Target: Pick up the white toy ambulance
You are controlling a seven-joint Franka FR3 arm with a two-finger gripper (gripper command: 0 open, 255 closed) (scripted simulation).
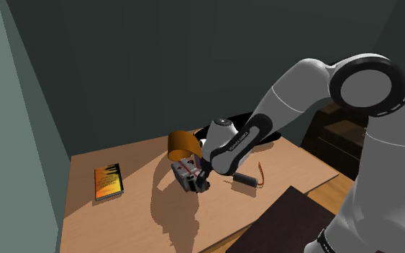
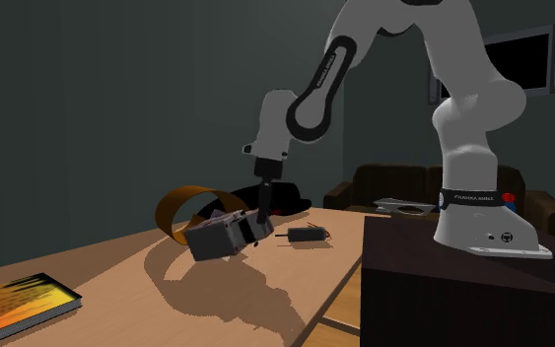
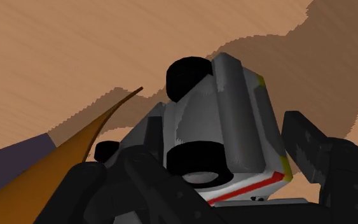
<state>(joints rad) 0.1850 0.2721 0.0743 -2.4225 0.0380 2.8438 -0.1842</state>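
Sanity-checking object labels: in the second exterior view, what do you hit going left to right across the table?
In order: book → toy ambulance → small black cylinder → dark stand.

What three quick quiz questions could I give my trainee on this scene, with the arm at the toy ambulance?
1. True or false: the gripper is shut on the toy ambulance, which is tilted, not level.
2. Fill in: the stripe along the toy ambulance's side is ___.
3. Which thing lies nearest the edge of the table at the shoulder view's left?
A. the book
B. the orange band
C. the small dark cylinder

Key: 1 true; 2 red; 3 A.
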